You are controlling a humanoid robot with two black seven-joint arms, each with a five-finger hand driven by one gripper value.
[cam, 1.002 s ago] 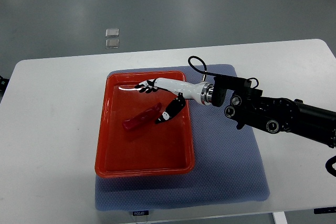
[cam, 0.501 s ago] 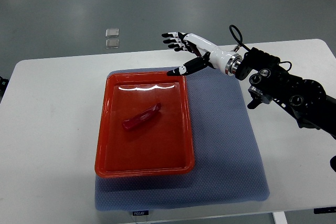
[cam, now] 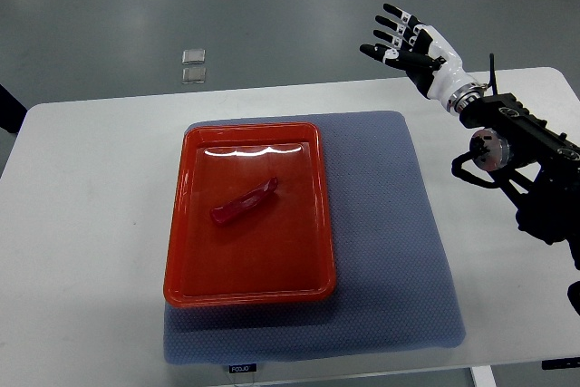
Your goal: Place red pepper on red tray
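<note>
My right robot hand (cam: 408,43), fingers spread and empty, sits well right of the red pepper (cam: 245,204) (long axis diagonal) lying inside the red tray (cam: 181,224).

Single top view, steep downward look from robot's side, mid-distance, covering whole white table (cam: 100,224).

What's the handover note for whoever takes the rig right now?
Right hand: open, fingers spread, holding nothing, raised beyond the table's far right edge, well clear of the tray.
Left hand: not in view.
Red pepper: lying diagonally inside the red tray, nothing touching it.
Tray sits on the blue mat on the white table.
Done: pepper is on the tray, released.
Left: nothing on the placement; just park the right arm.
</note>
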